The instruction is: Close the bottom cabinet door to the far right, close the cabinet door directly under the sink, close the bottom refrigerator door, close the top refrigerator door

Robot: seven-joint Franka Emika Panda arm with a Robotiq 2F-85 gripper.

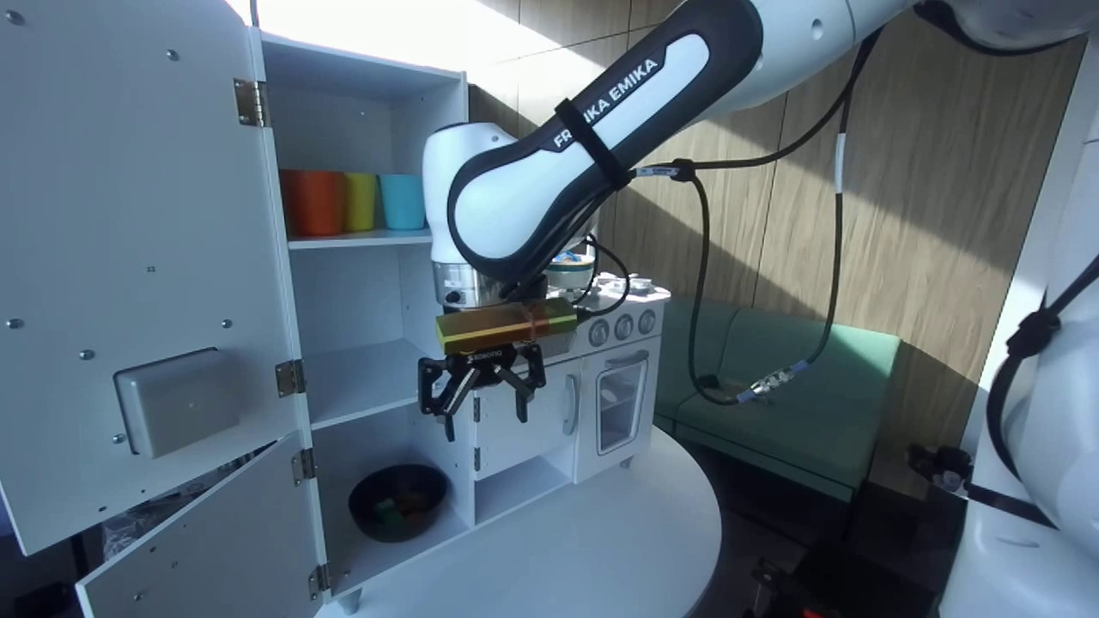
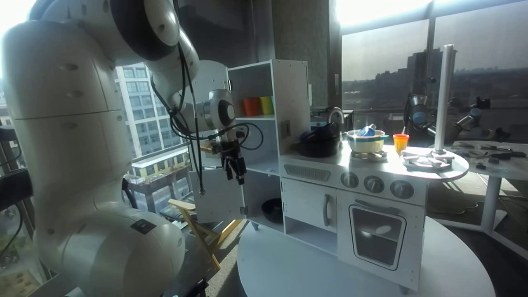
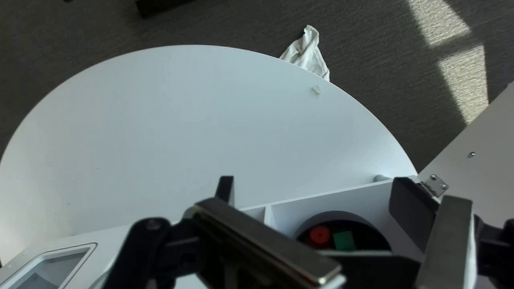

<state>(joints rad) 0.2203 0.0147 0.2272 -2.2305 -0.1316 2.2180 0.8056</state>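
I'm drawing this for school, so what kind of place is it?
Probably a robotics lab or office: a Franka Emika robot arm hangs before a white play kitchen, and large windows show buildings outside.

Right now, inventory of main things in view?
top refrigerator door: 1, white, open
bottom refrigerator door: 1, white, open
middle cabinet door: 1, white, closed
oven door: 1, white, closed, rightmost
shelf cups: 3 visible, orange, yellow, blue, refrigerator
bowl: 1, black, refrigerator bottom
round piece: 1, red, bowl
block: 1, green, bowl
pot: 1, cream, countertop
cookware: count unclear, black, countertop
small cup: 1, orange, countertop
table: 1, white, under refrigerator
bench: 1, green, background
arm: 1, white-black, overhead
end effector: 1, black, near refrigerator, open
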